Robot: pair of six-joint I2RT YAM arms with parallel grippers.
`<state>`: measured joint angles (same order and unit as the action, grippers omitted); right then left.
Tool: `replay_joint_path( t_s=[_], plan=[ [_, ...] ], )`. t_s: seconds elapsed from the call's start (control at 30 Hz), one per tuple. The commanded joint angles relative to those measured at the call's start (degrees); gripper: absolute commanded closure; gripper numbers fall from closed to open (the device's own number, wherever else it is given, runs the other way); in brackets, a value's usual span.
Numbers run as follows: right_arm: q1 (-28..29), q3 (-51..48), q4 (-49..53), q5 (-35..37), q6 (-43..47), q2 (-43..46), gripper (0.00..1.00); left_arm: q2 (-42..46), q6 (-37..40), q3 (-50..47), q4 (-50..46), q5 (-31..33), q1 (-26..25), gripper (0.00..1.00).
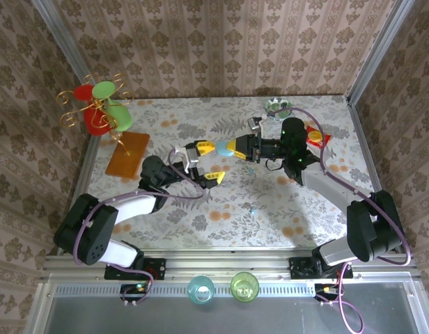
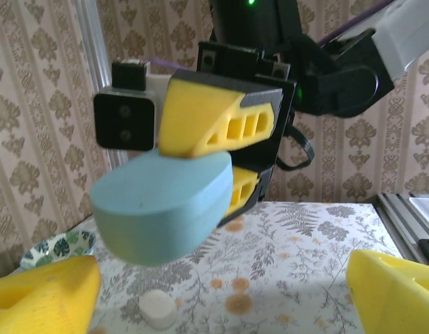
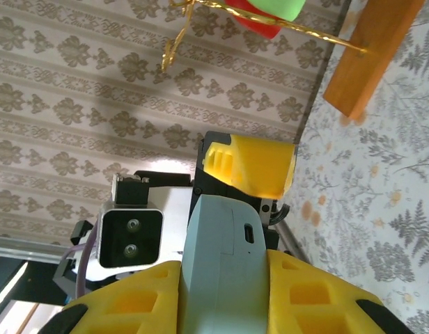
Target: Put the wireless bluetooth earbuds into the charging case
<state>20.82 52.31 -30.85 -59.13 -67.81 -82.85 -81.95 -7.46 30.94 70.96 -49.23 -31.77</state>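
Note:
The light blue charging case [image 1: 222, 147] hangs above the table's middle, closed, with my right gripper [image 1: 232, 147] shut on it. In the right wrist view the case [image 3: 225, 243] stands between the yellow fingers [image 3: 131, 303], its port facing the camera. My left gripper [image 1: 209, 163] is open, its fingertips just short of the case. From the left wrist the case [image 2: 162, 205] floats above and ahead of the open left gripper [image 2: 218, 306]. A tiny pale earbud [image 1: 252, 208] lies on the table nearer the front. A small white rounded piece [image 2: 157, 308] lies under the case.
A gold wire stand with red and green cups [image 1: 99, 108] rises from a wooden base [image 1: 127, 153] at the back left. A patterned bowl [image 1: 277, 106] and a red and yellow item [image 1: 313, 134] sit back right. Two cups [image 1: 200, 289] stand off the front edge.

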Motion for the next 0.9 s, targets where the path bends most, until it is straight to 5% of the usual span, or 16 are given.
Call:
replay_joint_path(
  t_s=[0.0,0.5,0.87],
  plan=[
    [1.11,-0.48,-8.52,-3.04,-5.83,-1.56,0.94,-1.06,-3.85,2.69,3.11,-3.81,-0.04,0.13],
    [1.86,-0.77,-14.24,-5.18,-10.46,-3.17,0.97,-0.23,-3.87,3.91,3.23,-5.28,-0.92,0.41],
    [1.88,-0.28,-10.9,-5.55,-7.88,-2.99,0.98,0.41,-4.87,4.52,3.2,-6.05,-1.1,0.42]
  ],
)
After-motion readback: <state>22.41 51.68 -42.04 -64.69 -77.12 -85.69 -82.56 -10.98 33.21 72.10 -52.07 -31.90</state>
